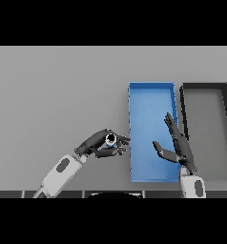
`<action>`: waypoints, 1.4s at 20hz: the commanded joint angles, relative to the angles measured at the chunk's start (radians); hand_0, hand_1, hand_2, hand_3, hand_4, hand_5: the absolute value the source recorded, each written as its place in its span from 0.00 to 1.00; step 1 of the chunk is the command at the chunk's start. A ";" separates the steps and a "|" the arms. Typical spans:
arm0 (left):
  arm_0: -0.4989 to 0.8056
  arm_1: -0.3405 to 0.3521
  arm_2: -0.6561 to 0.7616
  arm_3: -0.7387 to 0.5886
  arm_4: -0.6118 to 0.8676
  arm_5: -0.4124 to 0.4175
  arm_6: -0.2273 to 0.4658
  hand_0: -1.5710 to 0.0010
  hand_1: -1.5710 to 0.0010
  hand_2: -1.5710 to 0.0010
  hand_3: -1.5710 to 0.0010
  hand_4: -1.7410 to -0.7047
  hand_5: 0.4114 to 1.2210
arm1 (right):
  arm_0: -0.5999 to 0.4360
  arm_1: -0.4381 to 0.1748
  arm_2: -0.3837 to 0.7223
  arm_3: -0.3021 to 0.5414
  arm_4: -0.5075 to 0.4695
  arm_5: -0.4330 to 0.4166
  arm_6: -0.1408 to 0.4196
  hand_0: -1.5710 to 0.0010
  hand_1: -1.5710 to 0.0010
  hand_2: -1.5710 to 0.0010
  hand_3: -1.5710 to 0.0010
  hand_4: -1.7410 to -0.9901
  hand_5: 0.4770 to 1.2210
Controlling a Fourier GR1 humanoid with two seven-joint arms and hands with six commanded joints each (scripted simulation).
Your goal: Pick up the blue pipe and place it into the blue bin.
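The blue pipe (110, 139) shows end-on as a small ring with a dark bore, held between the thumb and curled fingers of my left hand (97, 145). That hand hangs just left of the blue bin (151, 93), a long open tray lying lengthwise on the grey table. My right hand (179, 145) is open with straight fingers, hovering over the bin's right rim near its front half, thumb pointing left over the bin floor. Most of the pipe's length is hidden by my left fingers.
A dark grey bin (206, 87) of similar shape stands right beside the blue bin, their long walls nearly touching. The grey table (53, 90) stretches away to the left and back.
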 commanded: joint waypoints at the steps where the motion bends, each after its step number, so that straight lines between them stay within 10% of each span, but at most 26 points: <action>1: -0.003 0.010 0.010 -0.001 0.004 -0.002 0.001 0.00 0.00 0.00 0.08 0.01 1.00 | -0.019 -0.025 -0.006 -0.024 -0.043 0.026 0.055 1.00 1.00 1.00 1.00 0.72 0.13; 13: -0.021 -0.003 0.007 0.020 -0.020 -0.002 0.019 0.00 0.00 0.00 0.09 0.01 1.00 | -0.327 -0.191 0.166 -0.236 -0.260 0.236 0.389 1.00 1.00 1.00 1.00 0.59 0.07; 28: -0.032 -0.012 0.024 0.045 0.024 -0.059 0.008 0.00 0.00 0.00 0.04 0.01 1.00 | -0.660 -0.045 0.294 0.000 -0.244 0.318 0.509 1.00 1.00 0.98 1.00 0.69 0.05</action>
